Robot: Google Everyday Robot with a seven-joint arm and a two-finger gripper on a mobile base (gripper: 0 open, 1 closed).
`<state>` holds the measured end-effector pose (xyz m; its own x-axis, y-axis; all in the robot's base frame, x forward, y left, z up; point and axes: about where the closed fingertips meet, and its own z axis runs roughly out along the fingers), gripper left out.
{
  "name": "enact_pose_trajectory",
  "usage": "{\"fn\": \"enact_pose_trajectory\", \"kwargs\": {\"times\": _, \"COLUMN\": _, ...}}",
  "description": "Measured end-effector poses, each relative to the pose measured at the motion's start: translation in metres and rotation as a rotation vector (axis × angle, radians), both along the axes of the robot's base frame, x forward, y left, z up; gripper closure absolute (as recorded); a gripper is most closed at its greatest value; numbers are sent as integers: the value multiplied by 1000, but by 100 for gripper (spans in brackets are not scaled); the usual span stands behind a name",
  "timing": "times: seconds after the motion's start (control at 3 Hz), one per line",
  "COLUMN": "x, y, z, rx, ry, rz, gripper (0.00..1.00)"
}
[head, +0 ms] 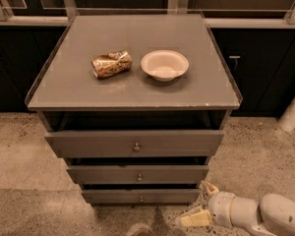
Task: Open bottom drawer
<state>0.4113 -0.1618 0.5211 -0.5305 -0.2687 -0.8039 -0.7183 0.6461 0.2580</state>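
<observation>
Down by the speckled floor (19,146) is the bottom drawer (113,196). Your gripper (202,203) is just right of it, fingers (195,219) spread wide. The drawer's tiny knob (141,198) could slip out if you pinch crooked.

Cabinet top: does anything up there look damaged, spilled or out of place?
The drink can is crushed and lies on its side, left of the upright white bowl; nothing looks spilled. The gripper is low down, open, by the right end of the bottom drawer.
</observation>
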Motion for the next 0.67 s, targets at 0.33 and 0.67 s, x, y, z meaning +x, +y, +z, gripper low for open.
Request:
{"fn": "enact_pose_trajectory", "kwargs": {"times": 0.33, "x": -2, "y": -6, "z": -30, "rx": 85, "ry": 9, "rz": -51, "gripper": 0}}
{"fn": "enact_pose_trajectory", "kwargs": {"times": 0.67, "x": -7, "y": -2, "z": -89, "rx": 181, "ry": 81, "rz": -62, "gripper": 0}}
